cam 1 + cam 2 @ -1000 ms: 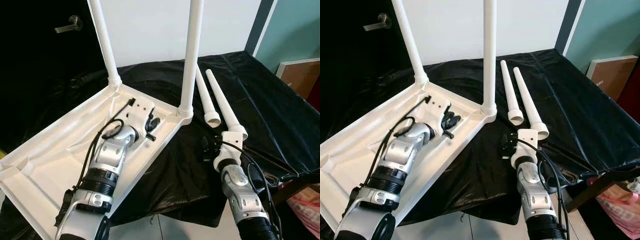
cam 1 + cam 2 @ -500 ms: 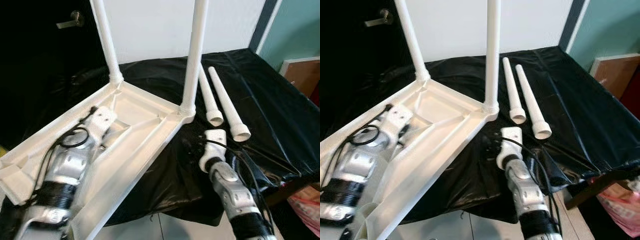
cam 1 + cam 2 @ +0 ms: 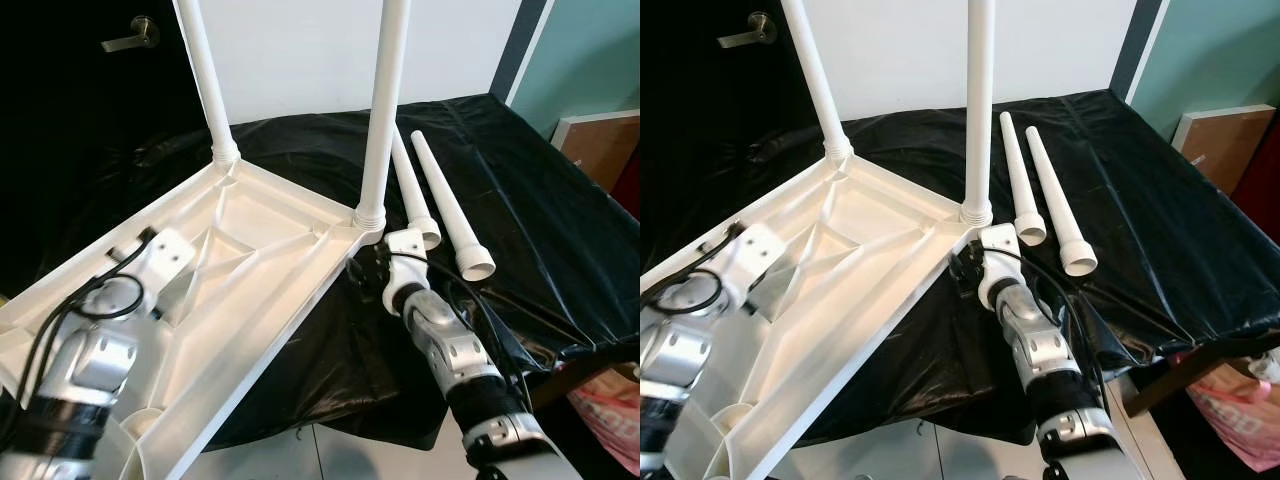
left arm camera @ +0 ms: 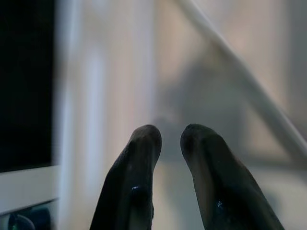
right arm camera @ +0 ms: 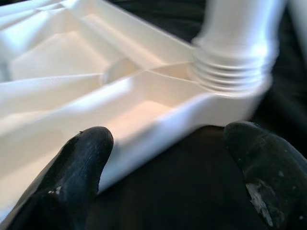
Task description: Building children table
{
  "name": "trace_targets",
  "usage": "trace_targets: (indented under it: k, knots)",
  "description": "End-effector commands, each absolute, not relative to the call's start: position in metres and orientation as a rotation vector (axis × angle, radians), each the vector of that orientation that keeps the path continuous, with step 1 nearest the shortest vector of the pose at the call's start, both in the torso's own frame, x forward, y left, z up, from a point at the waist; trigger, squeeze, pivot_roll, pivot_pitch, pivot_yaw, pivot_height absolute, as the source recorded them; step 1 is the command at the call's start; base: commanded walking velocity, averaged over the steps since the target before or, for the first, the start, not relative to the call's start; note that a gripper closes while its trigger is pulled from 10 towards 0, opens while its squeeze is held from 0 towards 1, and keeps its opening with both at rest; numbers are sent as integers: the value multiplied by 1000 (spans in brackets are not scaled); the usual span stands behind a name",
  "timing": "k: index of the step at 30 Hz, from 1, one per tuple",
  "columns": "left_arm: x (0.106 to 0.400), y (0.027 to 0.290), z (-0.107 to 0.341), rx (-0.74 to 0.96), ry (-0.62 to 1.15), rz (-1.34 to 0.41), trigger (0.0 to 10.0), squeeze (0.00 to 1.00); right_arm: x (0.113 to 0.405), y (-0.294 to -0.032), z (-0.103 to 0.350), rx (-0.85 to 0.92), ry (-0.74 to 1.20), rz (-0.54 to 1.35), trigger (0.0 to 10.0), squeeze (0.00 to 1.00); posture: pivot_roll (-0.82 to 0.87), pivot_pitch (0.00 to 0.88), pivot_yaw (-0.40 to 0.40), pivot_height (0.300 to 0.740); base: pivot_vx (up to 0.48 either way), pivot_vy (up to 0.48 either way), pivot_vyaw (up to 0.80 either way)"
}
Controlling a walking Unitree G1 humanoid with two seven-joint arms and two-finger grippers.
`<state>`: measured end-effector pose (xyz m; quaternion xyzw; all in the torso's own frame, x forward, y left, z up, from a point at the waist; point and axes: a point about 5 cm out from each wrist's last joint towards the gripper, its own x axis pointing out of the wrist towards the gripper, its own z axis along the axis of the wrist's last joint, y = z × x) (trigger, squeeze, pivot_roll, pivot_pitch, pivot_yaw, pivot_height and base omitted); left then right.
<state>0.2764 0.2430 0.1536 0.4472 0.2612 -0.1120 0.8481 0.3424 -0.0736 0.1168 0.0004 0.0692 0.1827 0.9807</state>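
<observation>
— What's different from a second ago?

— The left gripper [image 4: 170, 143] has pulled back off the far part of the tabletop [image 3: 255, 265] and now sits over its near left portion, its arm low at the left. The right gripper [image 5: 168, 158] has moved from beside the loose legs up to the tabletop's corner.

— How are the arms posed?

— The right arm reaches forward across the black cloth [image 3: 520, 200], wrist just below the corner where a screwed-in leg [image 3: 383, 110] stands upright. Its fingers [image 5: 79, 167] are spread wide, with the tabletop's edge between them but not gripped. The left fingers [image 4: 136, 158] are nearly together, a thin gap showing, holding nothing.

— And the table itself?

— Upside down and tilted on the cloth, a second fitted leg [image 3: 205, 80] rising at the far corner. Two loose legs [image 3: 440, 195] lie side by side just right of it.

— Any writing?

— None I can read.
</observation>
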Motion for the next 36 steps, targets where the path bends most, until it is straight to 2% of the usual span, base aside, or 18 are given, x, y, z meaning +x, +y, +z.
trace_targets:
  k: [1,11,13,21,23,31,36]
  knots:
    - [267,234,145,971,601,-338,10000,0,342,-68,109,10,178,394,10000,0,-30,52,-1,740,0,0,0]
    - [252,216,137,889,639,-429,10000,0,345,-54,102,27,229,456,10000,0,-4,56,-10,740,0,0,0]
    - [249,200,134,847,622,-496,10000,0,343,-46,99,111,243,501,10000,0,-5,61,-9,740,0,0,0]
    - [243,176,135,792,600,-599,10000,0,342,-35,103,335,236,557,10000,0,-10,73,-4,740,0,0,0]
    - [239,156,136,736,571,-686,10000,0,345,-31,108,435,221,576,10000,0,-13,81,2,740,0,0,0]
    - [237,135,137,695,543,-749,10000,0,352,-31,113,496,206,571,10000,0,-17,85,9,740,0,0,0]
    - [254,117,142,684,482,-716,10000,0,365,-34,128,498,167,554,10000,0,-23,89,10,740,0,0,0]
